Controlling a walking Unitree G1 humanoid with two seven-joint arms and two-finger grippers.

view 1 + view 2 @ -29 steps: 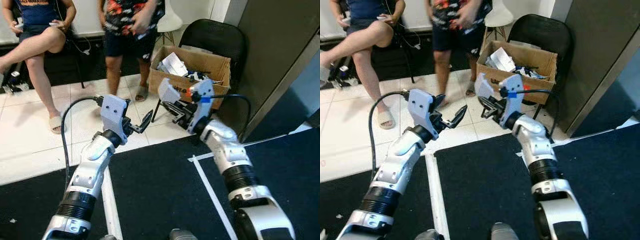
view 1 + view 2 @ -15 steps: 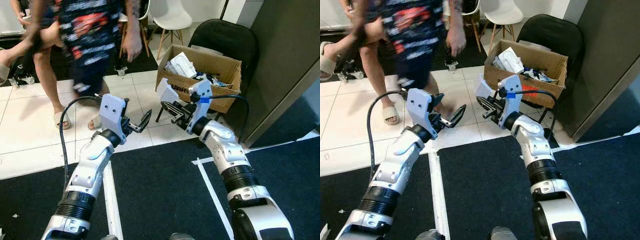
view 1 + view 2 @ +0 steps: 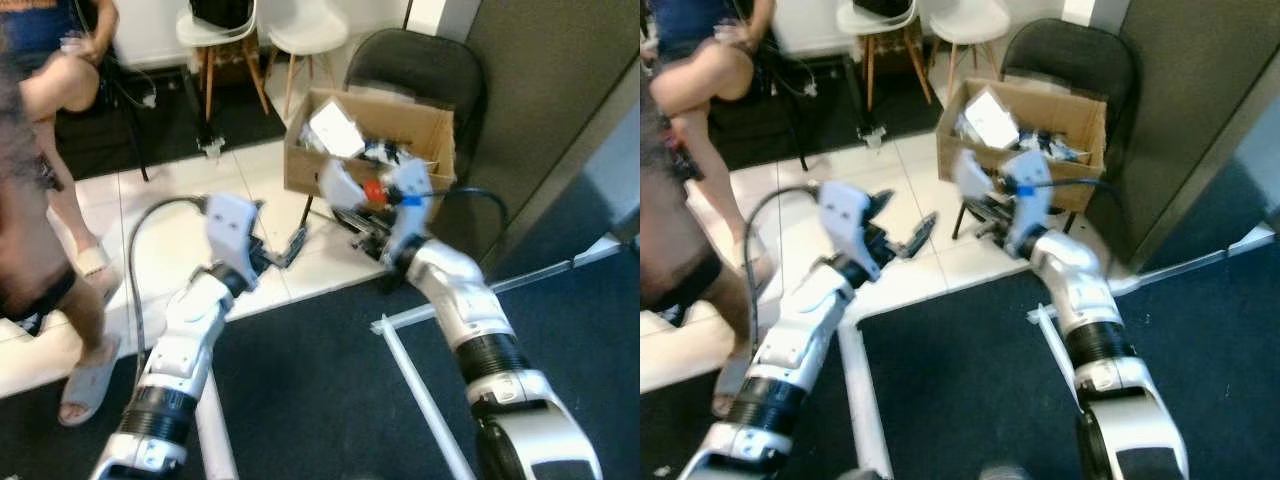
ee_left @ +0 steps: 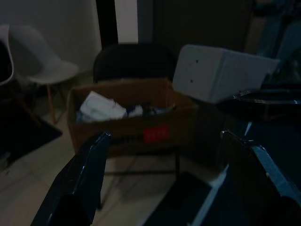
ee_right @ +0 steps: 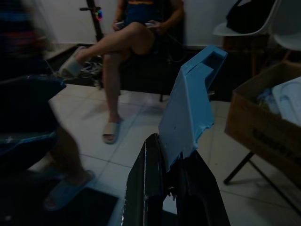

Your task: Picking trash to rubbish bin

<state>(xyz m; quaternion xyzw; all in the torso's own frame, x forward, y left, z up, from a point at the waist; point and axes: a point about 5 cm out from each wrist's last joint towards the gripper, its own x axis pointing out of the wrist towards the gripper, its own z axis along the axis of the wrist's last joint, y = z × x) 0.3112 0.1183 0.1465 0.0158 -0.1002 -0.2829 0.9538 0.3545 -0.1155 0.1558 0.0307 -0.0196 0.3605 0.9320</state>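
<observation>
Right gripper (image 5: 175, 186) clamped on a pale carton scrap (image 5: 192, 111), held just short of the cardboard box (image 3: 372, 140) on the black chair (image 3: 420, 70). Drop pending. Left gripper (image 3: 285, 245) open, empty.

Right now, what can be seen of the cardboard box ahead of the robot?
The cardboard box is brown, open at the top, with a red mark on its front side. It sits raised off the tiled floor on the seat of a black chair, beside a dark wall panel. Inside lie white crumpled paper and other mixed scraps. The right gripper, shut on a pale folded piece, is in front of the box, not touching it.
</observation>
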